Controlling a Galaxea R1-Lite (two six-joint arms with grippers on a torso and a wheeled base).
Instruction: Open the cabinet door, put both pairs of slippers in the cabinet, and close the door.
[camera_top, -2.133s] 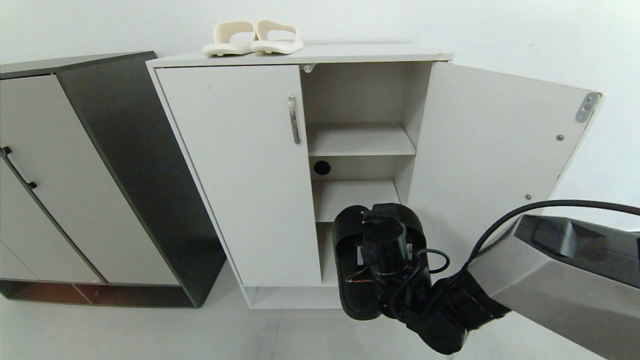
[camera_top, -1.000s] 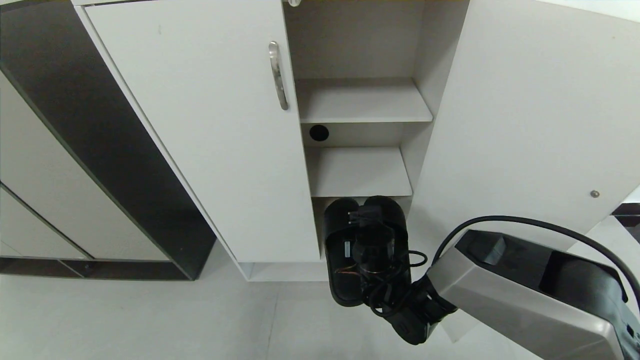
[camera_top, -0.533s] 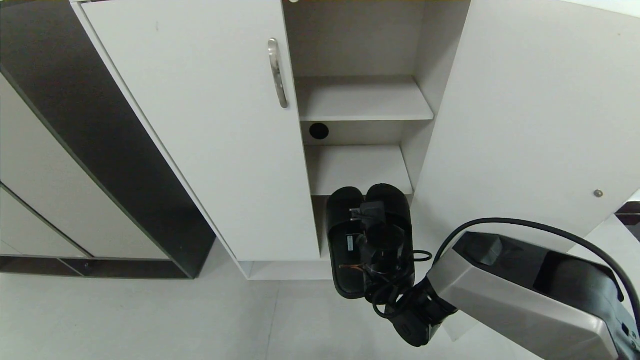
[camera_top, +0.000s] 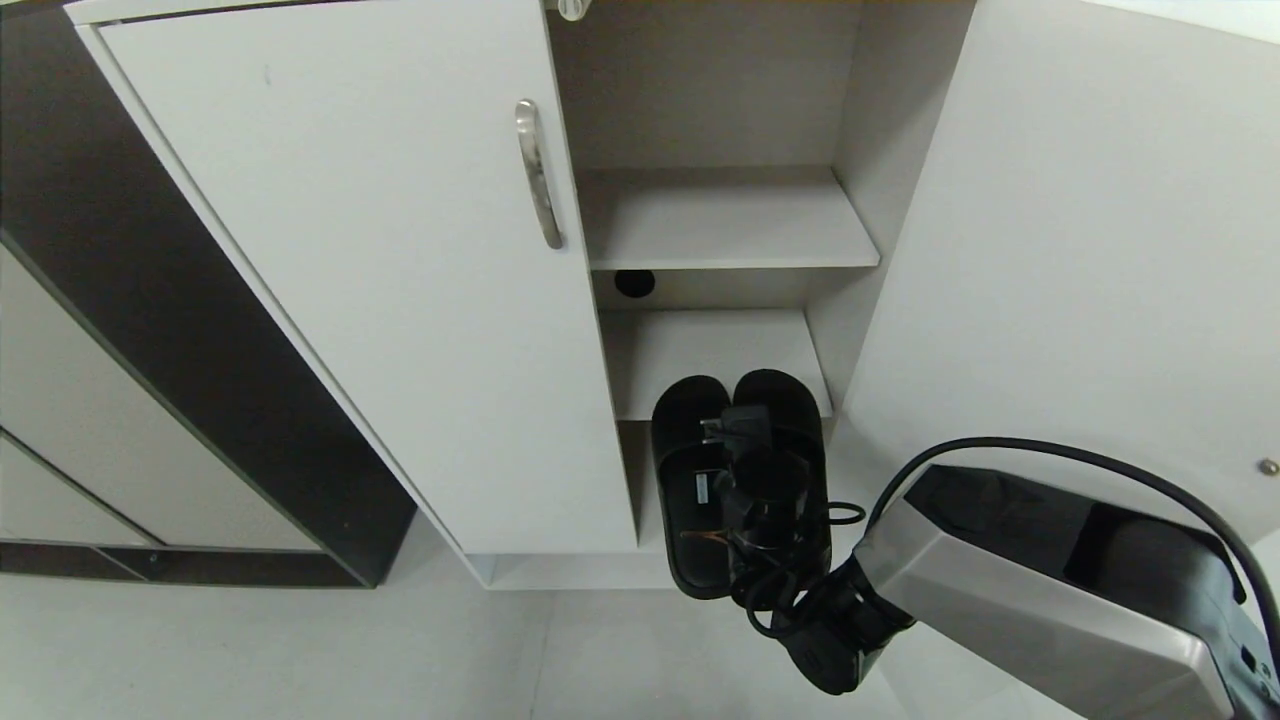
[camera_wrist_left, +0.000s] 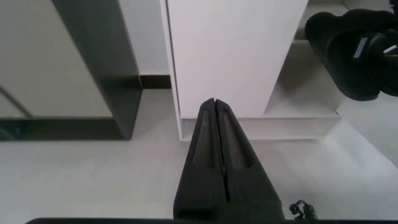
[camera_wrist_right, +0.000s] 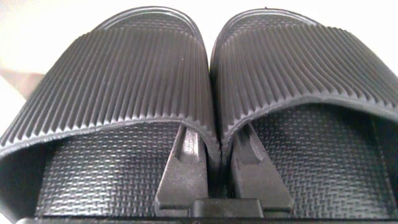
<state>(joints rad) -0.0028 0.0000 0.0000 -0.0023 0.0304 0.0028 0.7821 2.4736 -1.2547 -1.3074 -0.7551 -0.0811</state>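
Note:
A pair of black slippers (camera_top: 700, 480) hangs side by side, toes toward the white cabinet (camera_top: 330, 250), in front of its low open compartments. My right gripper (camera_wrist_right: 214, 163) is shut on the pair, one finger (camera_wrist_right: 183, 165) under each strap, pinching the inner walls together. The toes overlap the front edge of the middle shelf (camera_top: 710, 355). The cabinet's right door (camera_top: 1060, 260) stands wide open; the left door with its metal handle (camera_top: 538, 175) is closed. My left gripper (camera_wrist_left: 214, 143) is shut and empty, low over the floor before the closed door, with the black slippers (camera_wrist_left: 348, 50) farther off.
A dark-sided cabinet (camera_top: 200, 300) stands close against the white one on the left. An upper shelf (camera_top: 720, 220) lies bare, with a round hole (camera_top: 634, 283) in the back panel below it. Open floor (camera_top: 300, 650) lies in front.
The head camera has dropped and come closer, so the cream slippers on top left the picture. My right gripper has carried the black slippers nearer the open compartments.

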